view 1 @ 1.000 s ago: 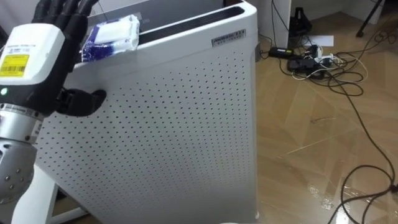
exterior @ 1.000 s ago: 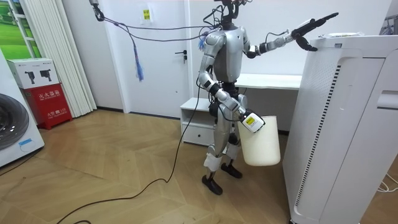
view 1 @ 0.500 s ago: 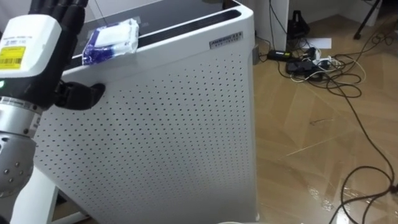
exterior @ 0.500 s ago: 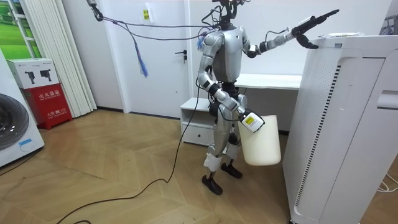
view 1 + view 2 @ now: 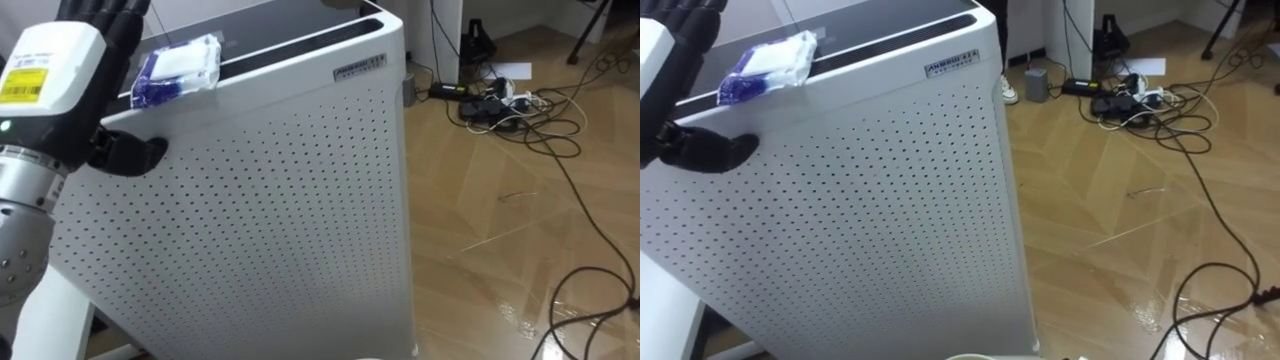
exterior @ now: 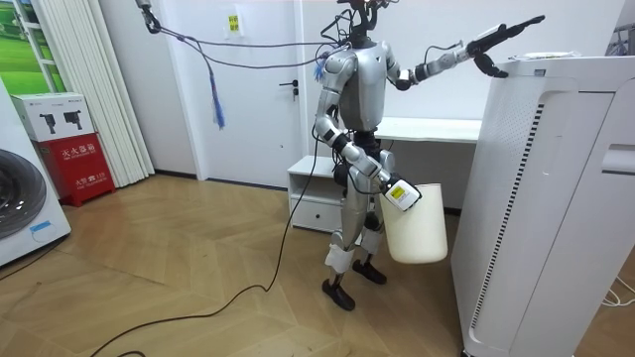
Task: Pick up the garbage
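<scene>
the blue-and-white packet [image 5: 180,68] lies just right of your left hand [image 5: 70,70], on the tall white purifier's [image 5: 280,200] dark top surface [image 5: 270,35]. the hand hovers, fingers straight, thumb spread. farther right, cables [image 5: 510,105] tangle on the wooden floor [image 5: 500,230].

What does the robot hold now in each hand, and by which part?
The right hand carries the white bin by its upper rim. The left hand, open above the blue-and-white packet on the white appliance, holds nothing.

The left hand [image 5: 98,22] is black. Just beside its fingers [image 5: 122,30] lies a blue-and-white crinkled plastic packet [image 5: 180,68]; below them, the tall white metal cabinet [image 5: 260,200] is speckled with dark holes.
</scene>
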Available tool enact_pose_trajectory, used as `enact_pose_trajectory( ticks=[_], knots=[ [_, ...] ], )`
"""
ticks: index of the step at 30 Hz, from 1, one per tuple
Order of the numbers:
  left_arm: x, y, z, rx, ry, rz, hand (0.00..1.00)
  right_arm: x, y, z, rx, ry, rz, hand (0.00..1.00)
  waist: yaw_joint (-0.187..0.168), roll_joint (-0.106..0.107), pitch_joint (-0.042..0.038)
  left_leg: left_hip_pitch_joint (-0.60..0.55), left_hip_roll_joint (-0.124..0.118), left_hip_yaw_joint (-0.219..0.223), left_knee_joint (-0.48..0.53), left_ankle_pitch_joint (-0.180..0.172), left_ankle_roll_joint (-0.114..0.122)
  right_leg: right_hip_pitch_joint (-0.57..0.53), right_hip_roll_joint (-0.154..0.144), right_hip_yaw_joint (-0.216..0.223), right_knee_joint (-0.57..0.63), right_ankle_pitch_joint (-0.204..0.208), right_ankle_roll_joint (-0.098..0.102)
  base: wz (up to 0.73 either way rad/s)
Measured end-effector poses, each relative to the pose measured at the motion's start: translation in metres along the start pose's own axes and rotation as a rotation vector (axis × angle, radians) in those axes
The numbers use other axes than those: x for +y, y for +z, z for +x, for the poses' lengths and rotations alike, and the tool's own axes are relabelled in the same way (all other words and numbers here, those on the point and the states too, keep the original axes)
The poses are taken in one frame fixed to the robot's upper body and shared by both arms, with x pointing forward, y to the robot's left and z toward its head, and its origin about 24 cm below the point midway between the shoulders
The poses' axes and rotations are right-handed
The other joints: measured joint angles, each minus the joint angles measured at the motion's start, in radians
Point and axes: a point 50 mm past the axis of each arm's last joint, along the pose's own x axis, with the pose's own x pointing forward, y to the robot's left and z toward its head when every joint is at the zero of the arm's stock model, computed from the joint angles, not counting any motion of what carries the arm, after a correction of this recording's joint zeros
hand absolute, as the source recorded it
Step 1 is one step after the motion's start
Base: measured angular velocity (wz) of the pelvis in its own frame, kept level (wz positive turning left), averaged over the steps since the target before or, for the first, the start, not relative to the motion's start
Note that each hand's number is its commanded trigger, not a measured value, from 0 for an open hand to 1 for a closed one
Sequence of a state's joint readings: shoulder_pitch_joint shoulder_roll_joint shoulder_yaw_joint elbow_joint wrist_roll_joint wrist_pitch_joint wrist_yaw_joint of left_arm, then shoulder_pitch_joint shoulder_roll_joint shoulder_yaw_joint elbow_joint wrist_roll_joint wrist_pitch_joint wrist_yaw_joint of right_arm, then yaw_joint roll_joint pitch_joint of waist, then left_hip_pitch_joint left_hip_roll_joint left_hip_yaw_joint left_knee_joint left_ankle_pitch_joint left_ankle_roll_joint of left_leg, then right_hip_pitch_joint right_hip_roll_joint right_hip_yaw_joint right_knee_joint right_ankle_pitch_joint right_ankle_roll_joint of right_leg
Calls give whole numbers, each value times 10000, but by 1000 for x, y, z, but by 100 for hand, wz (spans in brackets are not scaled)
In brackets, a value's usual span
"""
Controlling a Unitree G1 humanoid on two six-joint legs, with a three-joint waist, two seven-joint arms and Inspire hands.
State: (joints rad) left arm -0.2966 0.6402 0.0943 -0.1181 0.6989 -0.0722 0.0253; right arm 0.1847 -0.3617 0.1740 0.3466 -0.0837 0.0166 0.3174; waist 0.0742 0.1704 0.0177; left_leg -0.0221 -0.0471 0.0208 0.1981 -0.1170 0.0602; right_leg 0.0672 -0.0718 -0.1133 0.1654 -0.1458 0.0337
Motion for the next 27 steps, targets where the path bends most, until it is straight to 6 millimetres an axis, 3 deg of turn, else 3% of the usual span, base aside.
enact_pose_trajectory(
  ticks=[12, 18, 27],
  knots=[
    [0, 2, 7, -92, -479, 83, 0, -1, -1, -1, 101, -53, -33, 100, -1, 42, 18, 2, -3, 7, 17, 1, 0, 7, 7, 63, 27, -9, 13, 0],
    [-4, -1, 7, 94, -725, -34, 0, -2, -2, -1, 132, -88, -52, 100, -8, 102, 68, 36, -2, 83, 6, 1, 0, 3, 14, 148, 43, -12, 18, -2],
    [-10, -2, 9, 150, -1472, -50, 0, -3, -2, -1, 184, 5, -89, 100, -29, 207, 36, 61, 1, 191, -9, -1, 0, -27, 43, 287, 62, -24, 35, -3]
  ],
)
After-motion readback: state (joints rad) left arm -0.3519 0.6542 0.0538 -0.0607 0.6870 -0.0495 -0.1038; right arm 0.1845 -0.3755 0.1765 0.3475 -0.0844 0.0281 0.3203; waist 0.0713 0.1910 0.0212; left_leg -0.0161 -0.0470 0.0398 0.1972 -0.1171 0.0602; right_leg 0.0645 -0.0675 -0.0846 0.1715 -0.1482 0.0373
